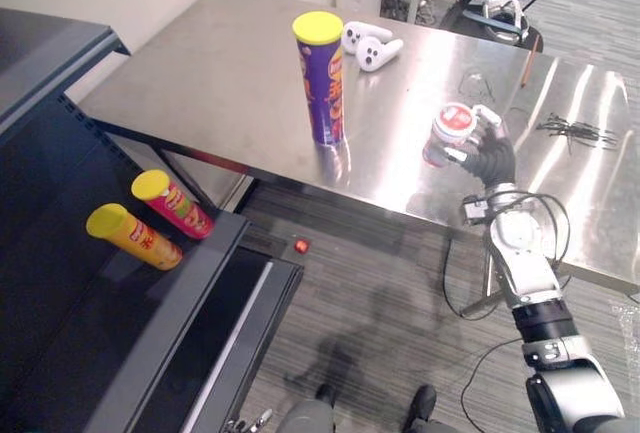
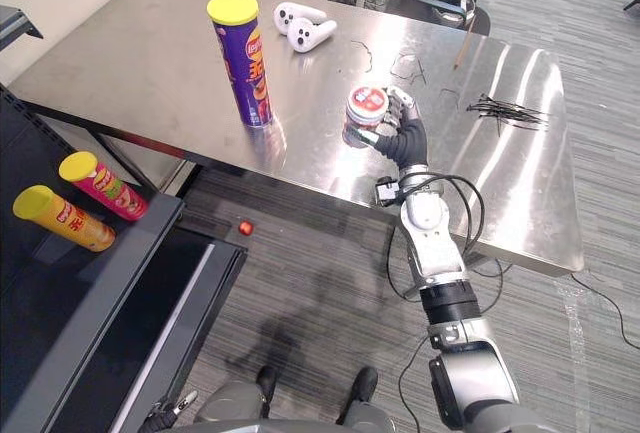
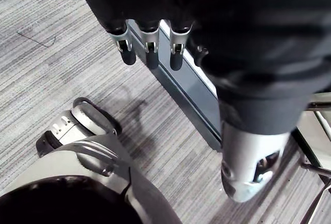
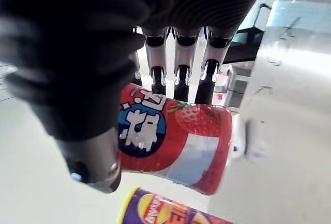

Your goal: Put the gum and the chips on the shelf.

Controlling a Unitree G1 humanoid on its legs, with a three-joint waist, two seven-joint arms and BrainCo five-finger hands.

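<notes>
Gum tub (image 2: 366, 111), near the steel bench's (image 2: 150, 63) front edge, sits wrapped in the right hand's (image 2: 403, 138) fingers and thumb, so the gum pickup seems in hand; next comes lifting it across to the dark shelf (image 1: 70, 333), the purple chips can (image 2: 245, 63) waiting upright.

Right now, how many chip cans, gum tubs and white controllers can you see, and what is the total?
Chip cans: 3, a purple can standing on the table, a yellow can and a pink can standing on the shelf.
Gum tubs: 1, the gum tub held in the right robot hand.
White controllers: 2, on the table.
Total: 6.
</notes>
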